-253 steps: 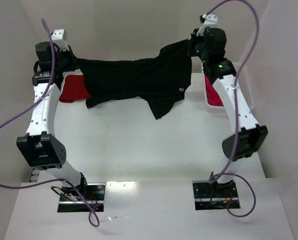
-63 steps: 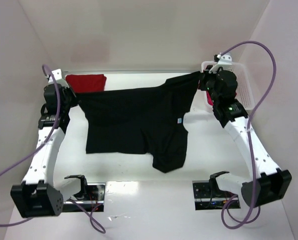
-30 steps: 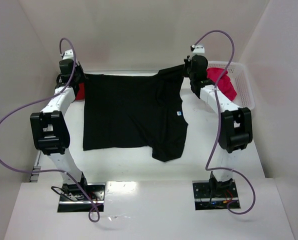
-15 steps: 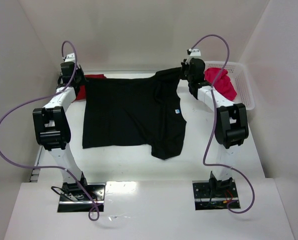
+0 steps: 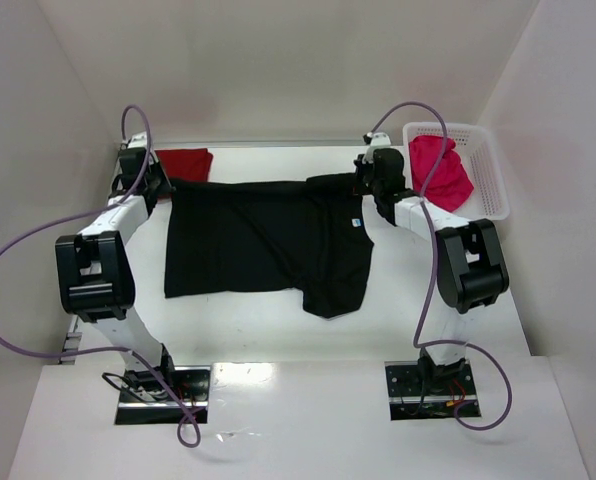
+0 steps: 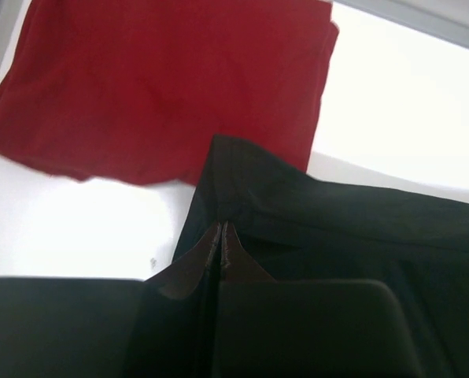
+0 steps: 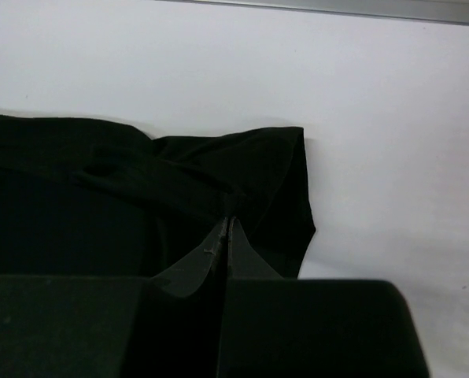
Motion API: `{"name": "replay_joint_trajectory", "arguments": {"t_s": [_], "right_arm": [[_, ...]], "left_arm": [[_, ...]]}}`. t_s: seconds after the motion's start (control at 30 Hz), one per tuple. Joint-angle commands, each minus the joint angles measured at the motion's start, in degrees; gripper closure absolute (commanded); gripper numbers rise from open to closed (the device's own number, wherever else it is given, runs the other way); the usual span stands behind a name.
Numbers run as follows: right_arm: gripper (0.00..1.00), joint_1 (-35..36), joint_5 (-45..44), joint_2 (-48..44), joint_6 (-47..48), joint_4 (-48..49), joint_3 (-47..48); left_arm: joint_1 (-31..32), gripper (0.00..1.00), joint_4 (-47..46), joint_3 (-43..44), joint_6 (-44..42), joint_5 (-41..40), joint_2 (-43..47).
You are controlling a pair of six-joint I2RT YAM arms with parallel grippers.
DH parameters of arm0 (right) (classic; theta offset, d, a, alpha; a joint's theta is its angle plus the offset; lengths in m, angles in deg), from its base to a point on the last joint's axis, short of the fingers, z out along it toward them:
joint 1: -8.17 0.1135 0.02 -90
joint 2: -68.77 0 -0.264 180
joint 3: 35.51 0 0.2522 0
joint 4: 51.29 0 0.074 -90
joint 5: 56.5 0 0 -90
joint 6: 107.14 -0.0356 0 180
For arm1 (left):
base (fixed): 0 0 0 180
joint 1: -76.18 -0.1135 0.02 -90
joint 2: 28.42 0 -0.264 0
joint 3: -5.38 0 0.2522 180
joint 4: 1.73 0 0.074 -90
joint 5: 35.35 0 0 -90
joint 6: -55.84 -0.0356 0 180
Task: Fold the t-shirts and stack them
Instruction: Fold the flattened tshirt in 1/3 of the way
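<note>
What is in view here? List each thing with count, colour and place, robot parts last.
black t-shirt: one, black, spread flat in the middle.
dark red t-shirt: one, dark red, far left corner, lying flat.
basket: one, white mesh, far right corner.
pink-red t-shirt: one, pink-red, bunched in the basket.
table: one, white, under everything.
cables: two, purple, one looping on each side.
left arm: one, white and black, jaws shut on the black t-shirt's far left corner.
right arm: one, white and black, jaws shut on its far right corner.
</note>
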Motion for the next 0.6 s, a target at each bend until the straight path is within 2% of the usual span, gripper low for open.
{"name": "replay_joint_trajectory", "arguments": {"t_s": [0.0,0.3,0.57], "right_arm": [[1.0,0.1,0.5,-4.1,2.1,2.0,-2.3],[1.0,0.1,3.6,-2.8,4.0,-3.5,-3.4],[1.0,0.1,10.4,-2.0,6.0,-13.3,-0.2]], "left_arm": [[-1.3,1.0,-1.4,-1.6,0.3,-0.2,2.9],[-1.3,1.0,-1.4,-1.8,1.4,1.6,-1.4],[-1.3,1.0,-0.8,-2.8,1.4,3.3,-1.9]]}}
